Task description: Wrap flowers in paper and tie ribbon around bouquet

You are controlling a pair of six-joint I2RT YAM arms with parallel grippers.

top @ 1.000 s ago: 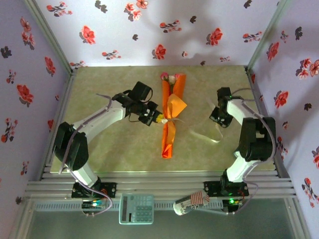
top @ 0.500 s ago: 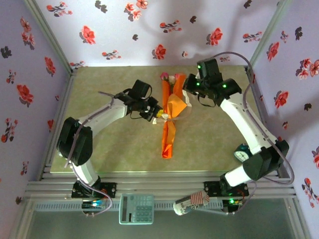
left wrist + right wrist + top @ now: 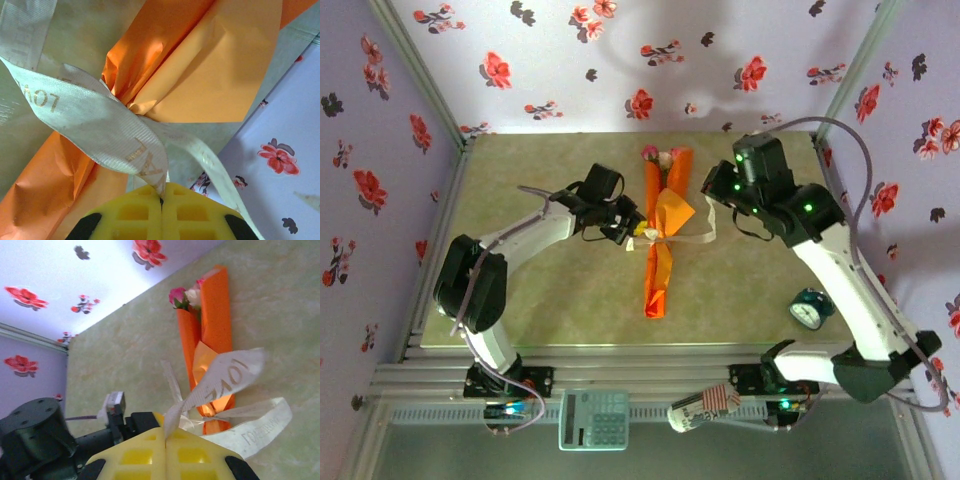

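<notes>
The right hand (image 3: pixel 165 437) has swung in and shut on one ribbon (image 3: pixel 230 372) end, the left hand (image 3: pixel 161 200) pinches the other, so the bouquet (image 3: pixel 658 285) between them can get tied

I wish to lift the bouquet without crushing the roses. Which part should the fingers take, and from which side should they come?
Take the narrow tail of the bouquet, just nearer than the ribbon knot. Come from above and close across its width: it lies flat on the table, long and thin there, while the flowers sit at the far, wide end.
</notes>
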